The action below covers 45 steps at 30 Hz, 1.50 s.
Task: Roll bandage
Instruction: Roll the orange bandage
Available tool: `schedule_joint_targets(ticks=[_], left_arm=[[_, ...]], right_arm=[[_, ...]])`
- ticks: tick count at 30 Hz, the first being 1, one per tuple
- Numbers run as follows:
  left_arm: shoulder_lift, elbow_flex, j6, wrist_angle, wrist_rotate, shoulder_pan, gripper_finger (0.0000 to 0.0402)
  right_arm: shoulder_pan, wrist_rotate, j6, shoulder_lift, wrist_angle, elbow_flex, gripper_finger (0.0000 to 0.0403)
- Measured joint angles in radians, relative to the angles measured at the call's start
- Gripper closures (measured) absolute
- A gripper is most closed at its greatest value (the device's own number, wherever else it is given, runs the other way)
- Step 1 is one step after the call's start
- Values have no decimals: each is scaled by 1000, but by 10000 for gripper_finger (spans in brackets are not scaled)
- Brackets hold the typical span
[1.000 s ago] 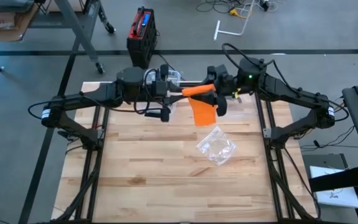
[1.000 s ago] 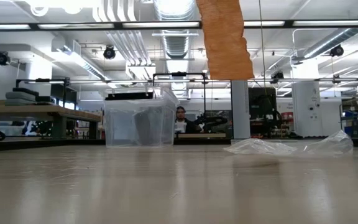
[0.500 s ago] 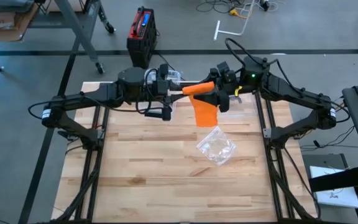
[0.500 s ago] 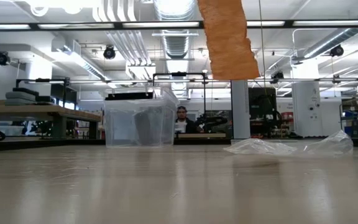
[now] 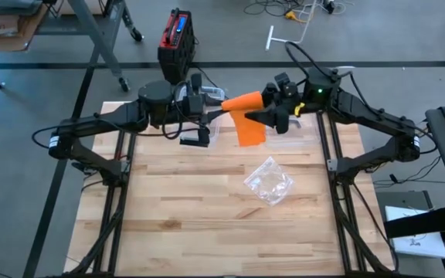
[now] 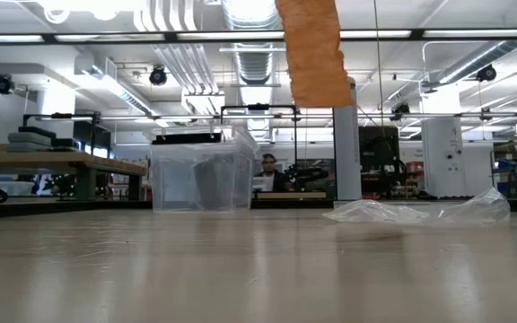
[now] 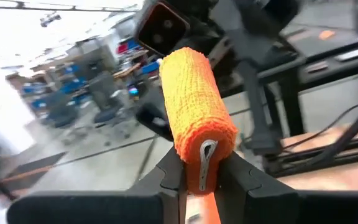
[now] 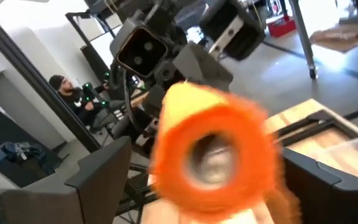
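Seen from above: wooden table (image 5: 207, 224) with both arms meeting over its far edge. Left gripper (image 5: 221, 109) clamped on the near end of an orange bandage (image 5: 243, 102), a roll held high above the far middle of the table. From the left wrist, two dark fingers (image 7: 169, 176) pinching the roll's end, a small metal clip visible on it. Loose tail (image 5: 251, 130) of bandage hanging down from the roll, its frayed lower edge well above the tabletop in the low view (image 6: 317, 63).

Right gripper (image 5: 273, 116) just beside the roll's other end, jaws spread wide and apart from it; from the right wrist, roll end (image 8: 213, 152) centred between the open fingers (image 8: 98, 180), blurred, contact not discernible.

Crumpled clear bag (image 5: 269, 181) lying on the table right of centre, near the hanging tail but lower and not touching. Clear plastic box (image 6: 203, 175) standing near the far edge beneath the arms. Near half of the table and its left side bare wood, wide room there. Black frame rails (image 5: 114, 201) running along both side edges. Red and black case (image 5: 176, 42) on the floor beyond the far edge. Person (image 6: 267, 172) seated far off in the room behind.
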Motion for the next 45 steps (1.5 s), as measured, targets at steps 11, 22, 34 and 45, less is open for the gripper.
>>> schedule_joint_targets(ticks=[11,22,34,45], left_arm=[[31,0,49,34,-10,-1,356],[58,0,212,67,-28,-1,356],[88,0,308,102,-100,-2,348],[73,0,151,52,-55,-2,252]], right_arm=[[0,-2,34,13,29,0,89],[0,9,140,21,46,0,95],[-3,21,168,45,47,0,167],[-4,2,-65,40,60,0,278]])
